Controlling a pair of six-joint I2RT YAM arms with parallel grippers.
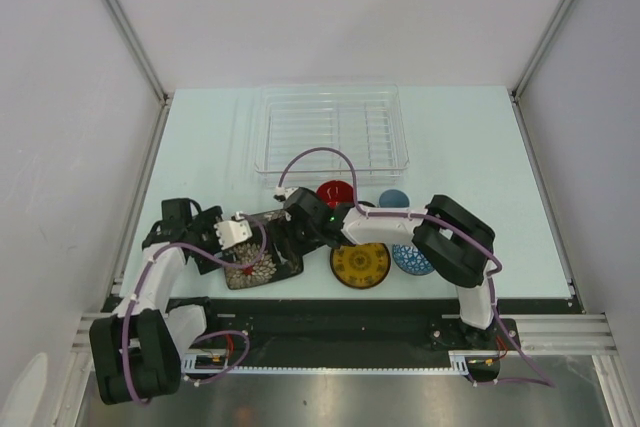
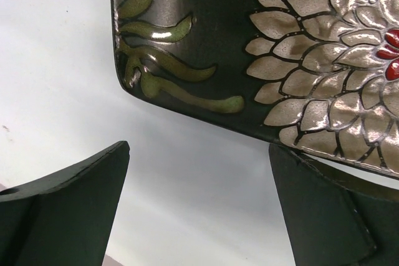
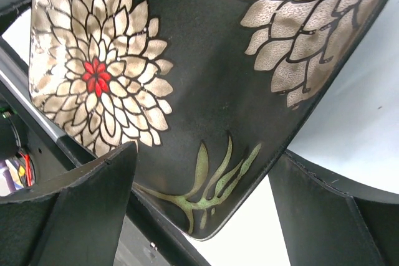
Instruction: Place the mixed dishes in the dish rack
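Note:
The black square floral plate (image 1: 262, 262) lies at the table's near edge between my two grippers. My left gripper (image 1: 243, 247) is at its left side and stands open. In the left wrist view only bare table shows in the gap of that gripper (image 2: 199, 154), and the plate (image 2: 262, 48) has its edge by the right finger (image 2: 324, 210). My right gripper (image 1: 285, 245) is open at the plate's right side, and that gripper (image 3: 206, 154) has a plate (image 3: 206, 79) corner in its gap. The clear dish rack (image 1: 330, 132) stands at the back.
A red mug (image 1: 335, 193) and a small light-blue cup (image 1: 393, 198) stand behind my right arm. The yellow saucer (image 1: 361, 264) and the blue-white bowl (image 1: 411, 260) lie right of the plate. The table's front rail runs just below the plate.

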